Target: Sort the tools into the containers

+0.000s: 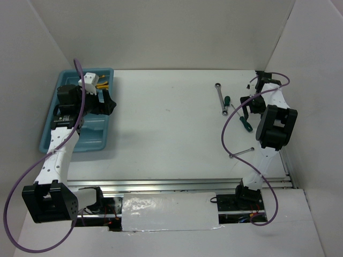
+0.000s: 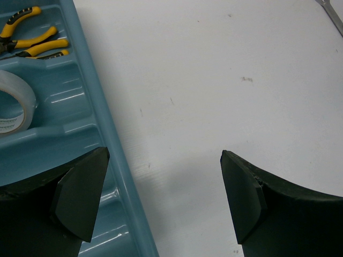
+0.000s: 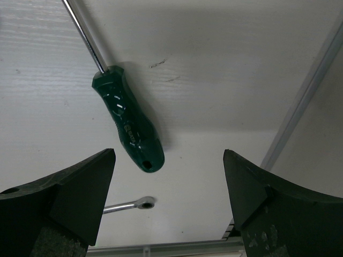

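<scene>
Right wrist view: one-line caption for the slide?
Open right gripper poised over a green-handled screwdriver lying on the white table, a wrench end showing near its handle butt.

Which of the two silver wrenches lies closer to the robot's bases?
The near wrench, lying aslant right beside the right arm. The far wrench sits well farther back on the table, toward the rear wall.

Light: bright, even — overhead | shadows: soft beside screwdriver [image 3: 127,126] | glare: tray [image 2: 69,96] sheen | focus: sharp
</scene>
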### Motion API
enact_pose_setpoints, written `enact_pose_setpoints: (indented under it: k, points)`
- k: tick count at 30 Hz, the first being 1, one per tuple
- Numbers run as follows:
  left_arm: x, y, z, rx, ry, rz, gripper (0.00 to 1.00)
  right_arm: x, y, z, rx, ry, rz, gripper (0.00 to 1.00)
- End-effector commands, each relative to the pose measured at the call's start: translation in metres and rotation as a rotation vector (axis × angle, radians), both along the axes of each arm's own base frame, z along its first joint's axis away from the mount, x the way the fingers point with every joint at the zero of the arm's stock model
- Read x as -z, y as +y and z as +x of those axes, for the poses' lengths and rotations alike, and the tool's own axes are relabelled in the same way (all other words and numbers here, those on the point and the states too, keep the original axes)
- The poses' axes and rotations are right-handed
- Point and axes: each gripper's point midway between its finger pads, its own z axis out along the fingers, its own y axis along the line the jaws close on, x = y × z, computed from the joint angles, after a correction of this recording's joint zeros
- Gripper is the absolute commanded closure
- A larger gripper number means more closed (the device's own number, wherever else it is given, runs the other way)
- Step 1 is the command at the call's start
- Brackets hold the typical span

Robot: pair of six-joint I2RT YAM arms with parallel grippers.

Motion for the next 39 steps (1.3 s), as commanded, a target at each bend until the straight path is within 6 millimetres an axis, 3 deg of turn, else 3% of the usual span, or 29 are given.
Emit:
enact_pose_setpoints:
  k: [1, 9, 17, 24, 35, 38, 39]
  points:
    - [-0.01, -0.001, -0.002, -0.005, -0.034, -0.004, 0.01, 0.006, -0.001, 0.002, -0.065, 0.042, -0.014, 0.11]
    - [-0.011, 0.001, -0.003, -0.009, -0.043, 0.01, 0.01, 0.022, 0.006, 0.007, -0.123, 0.083, 0.003, 0.2]
    - [-0.007, 0.0, -0.002, -0.009, -0.032, 0.004, 0.01, 0.029, 0.018, 0.018, -0.162, 0.108, -0.001, 0.39]
    - [-0.006, -0.001, -0.001, -0.005, -0.026, -0.003, 0.01, 0.034, 0.024, 0.022, -0.19, 0.144, 0.024, 0.43]
    - [-0.003, -0.003, 0.002, 0.0, -0.009, -0.02, 0.01, 0.043, 0.027, 0.019, -0.255, 0.205, 0.04, 0.59]
    - [-0.003, -0.002, 0.004, -0.008, -0.004, -0.016, 0.01, 0.046, 0.023, 0.017, -0.237, 0.212, 0.04, 0.82]
    - [-0.001, 0.0, 0.004, -0.016, 0.0, -0.015, 0.01, 0.046, 0.021, 0.016, -0.222, 0.213, 0.046, 0.96]
